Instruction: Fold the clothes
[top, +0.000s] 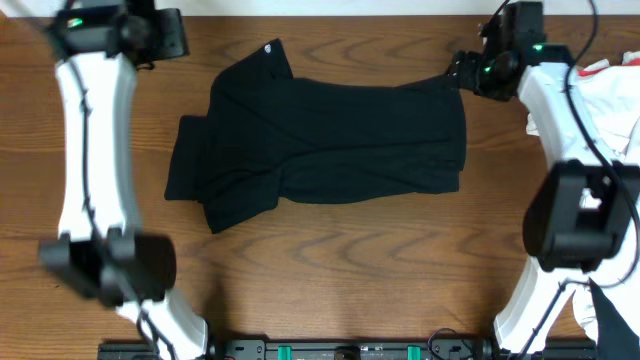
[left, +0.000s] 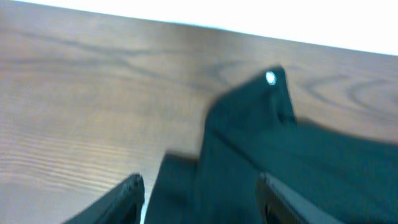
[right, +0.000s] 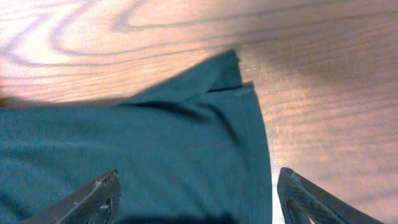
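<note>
The clothes, a black shirt (top: 330, 140), lie folded and spread across the middle of the wooden table, with a sleeve sticking out at the left. A small white mark (top: 273, 47) shows at the shirt's far left corner. My left gripper (top: 182, 36) hovers off that far left corner. In the left wrist view it (left: 200, 190) is open, with the dark fabric (left: 298, 168) lying below and the white mark (left: 270, 78) ahead. My right gripper (top: 458, 70) is at the shirt's far right corner. Its jaws (right: 198, 190) stand wide apart over the fabric (right: 155, 149), holding nothing.
A heap of white cloth (top: 612, 95) lies at the right edge beside the right arm. Bare wood table (top: 330, 270) runs in front of the shirt. The table's far edge (left: 186, 23) shows close behind the left gripper.
</note>
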